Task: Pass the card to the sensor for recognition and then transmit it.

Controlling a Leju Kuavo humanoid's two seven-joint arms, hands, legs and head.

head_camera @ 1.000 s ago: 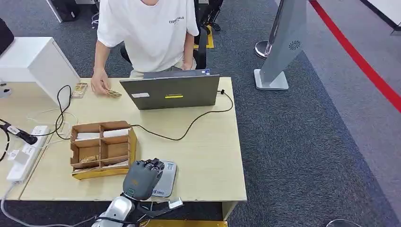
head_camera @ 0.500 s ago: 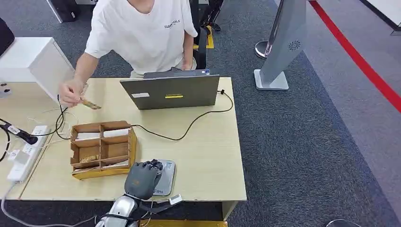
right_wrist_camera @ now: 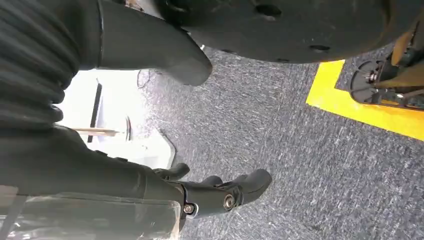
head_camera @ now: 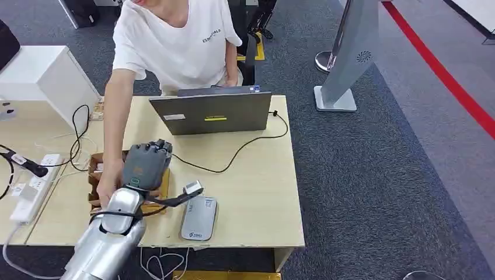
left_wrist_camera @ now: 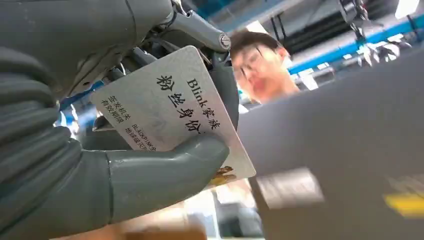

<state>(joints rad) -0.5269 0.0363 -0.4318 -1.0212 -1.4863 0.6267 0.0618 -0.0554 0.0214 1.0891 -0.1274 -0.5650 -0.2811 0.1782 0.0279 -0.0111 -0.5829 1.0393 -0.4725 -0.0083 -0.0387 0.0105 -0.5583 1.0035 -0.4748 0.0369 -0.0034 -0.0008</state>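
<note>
My left hand (head_camera: 146, 163) is raised above the cardboard organizer box (head_camera: 93, 181), its back toward the head camera. In the left wrist view it pinches a white card (left_wrist_camera: 170, 110) with printed text between the thumb (left_wrist_camera: 165, 165) and the fingers (left_wrist_camera: 220, 85). The grey card sensor (head_camera: 198, 217) lies flat near the table's front edge, to the right of and below that hand, with nothing on it. My right hand (right_wrist_camera: 220, 192) hangs over the grey carpet with its fingers apart and nothing in it.
A person in a white shirt (head_camera: 175, 41) leans over the far side, one arm (head_camera: 112, 134) reaching down to the box beside my left hand. A grey laptop (head_camera: 213, 114) stands at the back with a black cable (head_camera: 233, 154) running from it. A power strip (head_camera: 32, 195) lies at the left.
My left hand has lifted off the sensor and swung up and left over the box. The person's arm has come down from the table's far left to the box.
</note>
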